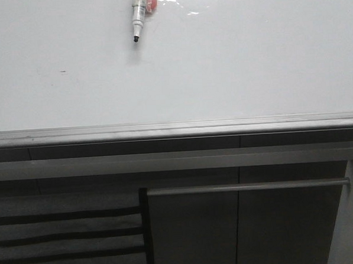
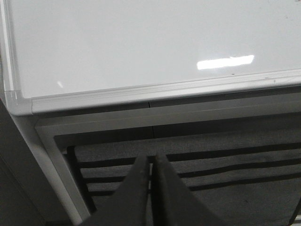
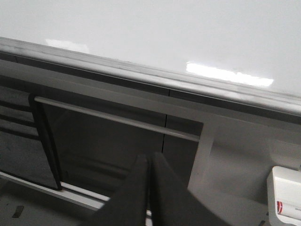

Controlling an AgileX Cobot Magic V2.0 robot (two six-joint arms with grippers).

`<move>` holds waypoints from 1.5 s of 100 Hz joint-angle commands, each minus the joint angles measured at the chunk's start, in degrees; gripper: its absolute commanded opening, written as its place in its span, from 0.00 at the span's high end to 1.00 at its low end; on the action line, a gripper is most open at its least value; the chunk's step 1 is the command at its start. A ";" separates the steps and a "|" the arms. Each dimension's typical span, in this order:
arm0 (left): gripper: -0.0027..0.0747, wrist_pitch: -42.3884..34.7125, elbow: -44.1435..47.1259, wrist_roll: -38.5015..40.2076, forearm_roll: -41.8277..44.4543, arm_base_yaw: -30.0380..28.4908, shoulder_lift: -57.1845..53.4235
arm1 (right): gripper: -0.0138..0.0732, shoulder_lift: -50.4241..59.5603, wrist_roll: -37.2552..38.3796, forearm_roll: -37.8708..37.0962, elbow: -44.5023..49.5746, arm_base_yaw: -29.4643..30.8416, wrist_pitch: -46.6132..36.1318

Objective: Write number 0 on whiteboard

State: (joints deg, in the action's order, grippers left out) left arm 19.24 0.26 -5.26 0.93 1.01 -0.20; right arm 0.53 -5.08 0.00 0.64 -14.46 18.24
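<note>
Below the board, both grippers sat with jaws pressed together, holding nothing. Left gripper [image 2: 151, 162]: two dark fingers met along a thin seam, over the grey striped panel [image 2: 188, 160] under the whiteboard [image 2: 141, 42]. Right gripper [image 3: 149, 162]: same posture, fingers closed on each other, in front of the dark cabinet panels [image 3: 108, 141] and one horizontal grey bar [image 3: 117, 118].

Front view: whiteboard [image 1: 220, 64] filled the upper half, its grey lower rail [image 1: 176, 129] running full width. One marker [image 1: 138, 16] showed at about 12 o'clock on the board, tip pointing toward 6 o'clock, uncapped, with a reddish object [image 1: 152, 2] just beside its barrel (what held the marker could not be told, cut off by the frame edge). No drawn 0 was visible on the board in any view. One tiny dark speck [image 1: 62, 71] lay toward 9 o'clock. One white box with a red mark [image 3: 284, 195] appeared in the right wrist view.
</note>
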 commanded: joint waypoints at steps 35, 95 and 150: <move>0.99 -3.53 1.83 0.68 0.29 -0.11 -1.64 | 0.90 1.12 -0.46 0.00 0.75 0.23 -1.06; 0.99 -4.34 1.83 0.68 0.29 -0.11 -1.64 | 0.90 1.12 -0.46 0.00 0.75 0.23 -7.50; 0.99 -17.21 1.83 0.68 -57.63 -0.11 -1.64 | 0.90 1.12 3.77 43.87 0.65 0.23 -25.71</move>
State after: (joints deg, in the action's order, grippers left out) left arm 5.06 0.26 -5.13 -52.44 1.01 -0.20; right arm 0.53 -1.43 39.32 0.64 -14.46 -3.27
